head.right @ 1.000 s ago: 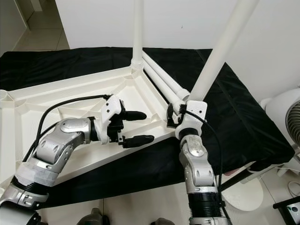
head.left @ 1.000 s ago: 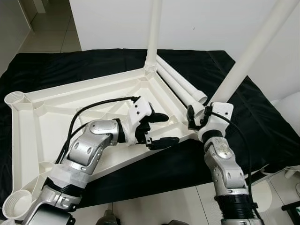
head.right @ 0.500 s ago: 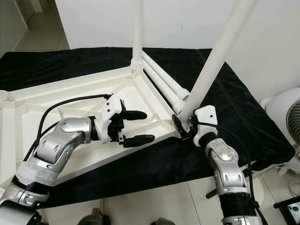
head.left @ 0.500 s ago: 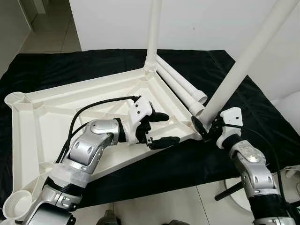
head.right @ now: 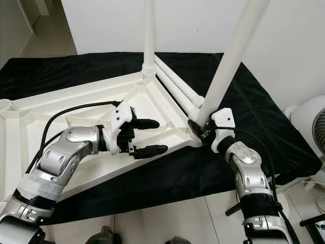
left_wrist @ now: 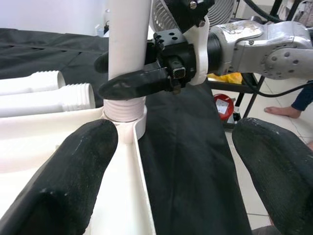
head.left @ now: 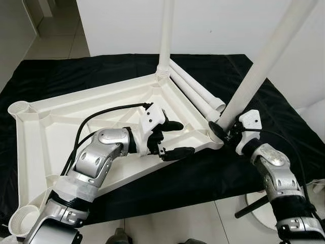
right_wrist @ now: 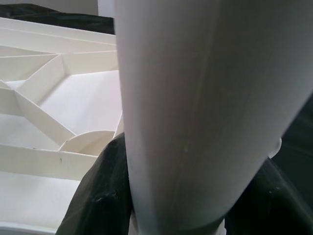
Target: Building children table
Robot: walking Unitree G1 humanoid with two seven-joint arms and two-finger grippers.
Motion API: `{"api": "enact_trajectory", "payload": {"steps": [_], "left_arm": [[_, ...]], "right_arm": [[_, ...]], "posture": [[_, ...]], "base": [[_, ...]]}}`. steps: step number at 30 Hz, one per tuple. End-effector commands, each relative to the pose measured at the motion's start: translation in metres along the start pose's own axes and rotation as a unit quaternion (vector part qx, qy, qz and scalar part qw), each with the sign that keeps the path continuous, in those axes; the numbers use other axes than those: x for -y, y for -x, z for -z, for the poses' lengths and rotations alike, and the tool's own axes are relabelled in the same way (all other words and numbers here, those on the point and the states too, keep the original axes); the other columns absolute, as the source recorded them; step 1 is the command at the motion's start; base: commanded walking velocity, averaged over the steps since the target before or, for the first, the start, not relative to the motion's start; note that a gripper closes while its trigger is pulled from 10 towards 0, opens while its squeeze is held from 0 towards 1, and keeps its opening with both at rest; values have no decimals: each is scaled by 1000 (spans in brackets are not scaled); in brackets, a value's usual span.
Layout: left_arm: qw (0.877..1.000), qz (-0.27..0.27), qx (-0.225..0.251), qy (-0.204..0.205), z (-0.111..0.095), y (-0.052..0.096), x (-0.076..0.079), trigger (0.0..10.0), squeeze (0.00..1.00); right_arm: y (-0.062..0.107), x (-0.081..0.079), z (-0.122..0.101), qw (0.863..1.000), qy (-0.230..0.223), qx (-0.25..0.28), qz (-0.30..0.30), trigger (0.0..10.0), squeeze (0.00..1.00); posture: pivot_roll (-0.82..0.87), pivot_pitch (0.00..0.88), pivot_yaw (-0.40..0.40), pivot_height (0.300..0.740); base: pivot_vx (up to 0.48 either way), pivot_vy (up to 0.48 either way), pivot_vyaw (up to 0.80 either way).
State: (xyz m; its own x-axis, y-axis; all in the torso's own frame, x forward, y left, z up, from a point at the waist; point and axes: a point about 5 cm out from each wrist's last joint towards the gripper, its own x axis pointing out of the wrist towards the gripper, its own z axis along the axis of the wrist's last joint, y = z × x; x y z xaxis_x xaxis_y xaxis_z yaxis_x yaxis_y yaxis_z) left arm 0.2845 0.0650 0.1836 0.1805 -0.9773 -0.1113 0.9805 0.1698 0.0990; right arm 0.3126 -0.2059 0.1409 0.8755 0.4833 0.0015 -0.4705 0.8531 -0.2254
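Note:
The white table top (head.left: 66, 122) lies upside down on a black cloth (head.left: 264, 101). One white leg (head.left: 165, 35) stands upright in its far corner socket. My right gripper (head.left: 223, 133) is shut on a second leg (head.left: 261, 66), low down by its threaded end (left_wrist: 124, 108), which rests at the near right corner socket. This leg leans to the right. In the right wrist view the leg (right_wrist: 195, 98) runs between my black fingers (right_wrist: 100, 196). My left gripper (head.left: 182, 138) is open over the table top's underside, just left of that corner, holding nothing.
Two loose legs (head.left: 198, 94) lie side by side on the cloth along the table top's right edge. Empty sockets sit at the left corners (head.left: 19, 108) (head.left: 23, 219). A fan (head.right: 316, 124) stands right of the cloth. A person's foot (left_wrist: 279, 110) rests on the floor.
My right arm has swung out to the right while keeping hold of the leg. The leg's lower end has stayed at the near right corner socket. The left arm has barely moved.

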Motion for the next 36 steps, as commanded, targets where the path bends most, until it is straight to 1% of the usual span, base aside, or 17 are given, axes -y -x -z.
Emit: {"api": "enact_trajectory", "payload": {"steps": [1, 4, 5, 6, 9, 12, 15, 19, 20, 26, 27, 29, 31, 32, 33, 34, 36], "left_arm": [[1000, 6, -5, 0, -1, -1, -1, 10000, 0], [1000, 5, -5, 0, -1, -1, -1, 10000, 0], [1000, 5, -5, 0, -1, -1, -1, 10000, 0], [1000, 4, -5, 0, -1, -1, -1, 10000, 0], [1000, 4, -5, 0, -1, -1, -1, 10000, 0], [1000, 7, -5, 0, -1, -2, 0, 10000, 0], [1000, 9, -5, 0, -1, -2, 0, 10000, 0], [1000, 9, -5, 0, -1, -3, 0, 10000, 0], [1000, 10, -5, 0, 0, -3, 0, 10000, 0], [1000, 11, -5, 0, 0, -3, 1, 10000, 0], [1000, 11, -5, 0, 0, -3, 1, 10000, 0], [1000, 11, -5, 1, 0, -2, 2, 10000, 0], [1000, 11, -5, 1, 0, -2, 2, 10000, 0], [1000, 11, -5, 1, 1, -2, 2, 10000, 0], [1000, 11, -5, 1, 1, -2, 2, 10000, 0], [1000, 10, -6, 1, 1, -2, 2, 10000, 0], [1000, 10, -6, 1, 1, -2, 2, 10000, 0]], "right_arm": [[1, -2, 10, 1000, -20, -18, 0, 2157, 0], [2, -1, 12, 999, -30, -19, 17, 2157, 0], [2, -2, 14, 998, -49, -22, 24, 10000, 0], [2, -2, 16, 997, -65, -26, 29, 10000, 0], [2, -2, 17, 996, -74, -28, 30, 10000, 0], [-1, 2, 21, 993, -95, -51, 43, 10000, 0], [-3, 5, 23, 992, -101, -61, 40, 10000, 0], [-4, 7, 23, 992, -97, -72, 46, 10000, 0], [-6, 9, 26, 988, -108, -94, 58, 10000, 0], [-9, 6, 25, 986, -120, -100, 50, 10000, 0], [-12, 5, 24, 984, -128, -103, 65, 10000, 0], [-14, 5, 23, 983, -132, -105, 76, 10000, 0], [-14, 5, 23, 983, -132, -105, 76, 10000, 0], [-17, 5, 22, 978, -144, -109, 108, 10000, 0], [-17, 5, 22, 978, -144, -109, 108, 10000, 0], [-20, 1, 20, 975, -143, -107, 130, 10000, 0], [-20, 1, 20, 975, -143, -107, 130, 10000, 0]], "posture": [[14, 21, -4, 740], [13, 22, -6, 740], [11, 23, -5, 740], [11, 23, -5, 740], [11, 23, -5, 740], [5, 27, -3, 740], [3, 23, -4, 740], [4, 21, -9, 740], [5, 20, -11, 740], [7, 19, -14, 740], [10, 18, -20, 740], [10, 19, -21, 740], [10, 19, -21, 740], [11, 17, -24, 740], [11, 17, -24, 740], [12, 15, -26, 740], [12, 15, -26, 740]], "base": [[0, 0, 0], [0, 0, 0], [0, 0, 0], [0, 0, 0], [0, 0, 0], [0, 0, 0], [0, 0, 0], [0, 0, 0], [0, 0, 0], [0, 0, 0], [0, 0, 0], [0, 0, 0], [0, 0, 0], [0, 0, 0], [0, 0, 0], [0, 0, 0], [0, 0, 0]]}}
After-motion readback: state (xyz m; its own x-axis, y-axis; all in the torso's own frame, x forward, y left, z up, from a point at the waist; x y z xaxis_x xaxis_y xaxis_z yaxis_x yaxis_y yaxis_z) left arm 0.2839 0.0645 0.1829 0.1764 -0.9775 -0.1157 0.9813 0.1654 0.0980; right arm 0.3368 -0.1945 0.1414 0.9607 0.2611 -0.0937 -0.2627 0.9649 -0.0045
